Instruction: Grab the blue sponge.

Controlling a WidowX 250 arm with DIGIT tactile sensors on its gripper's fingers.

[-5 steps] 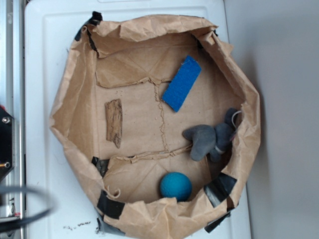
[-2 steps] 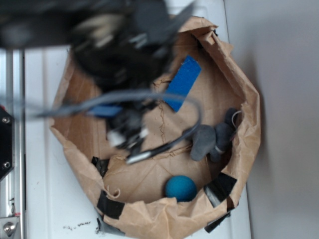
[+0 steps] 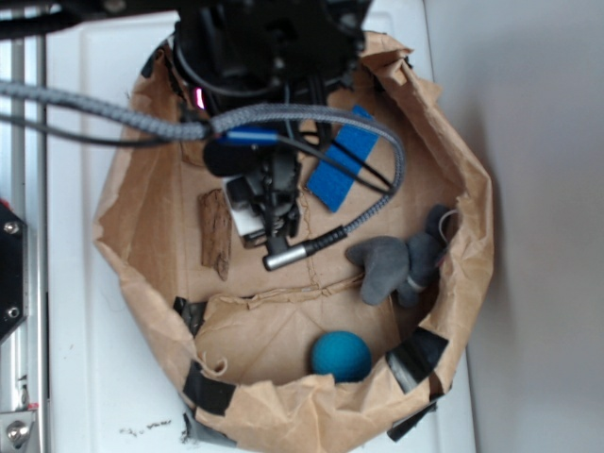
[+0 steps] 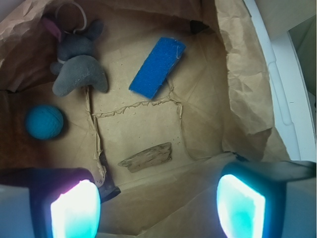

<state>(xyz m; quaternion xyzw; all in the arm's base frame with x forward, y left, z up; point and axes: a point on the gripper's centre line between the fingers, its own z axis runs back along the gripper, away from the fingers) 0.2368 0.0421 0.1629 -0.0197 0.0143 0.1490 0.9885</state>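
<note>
- Wrist view shows the gripper (image 4: 157,207) with its two glowing pads wide apart and nothing between them, held high above the paper bag's floor (image 4: 138,129), which suits a hand that has yet to choose its descent.
- The blue sponge (image 4: 157,67) lies flat on that floor toward the far edge, slanted, with bare paper all around it, so it looks open to a pinch across its narrow width.
- The wood piece (image 4: 146,157) sits nearest the pads, well apart from the sponge.
- The grey plush toy (image 4: 78,69) and the teal ball (image 4: 44,122) rest against the left wall.
- In the exterior view the arm (image 3: 269,66) hangs over the bag and hides part of the sponge (image 3: 335,175).
</note>
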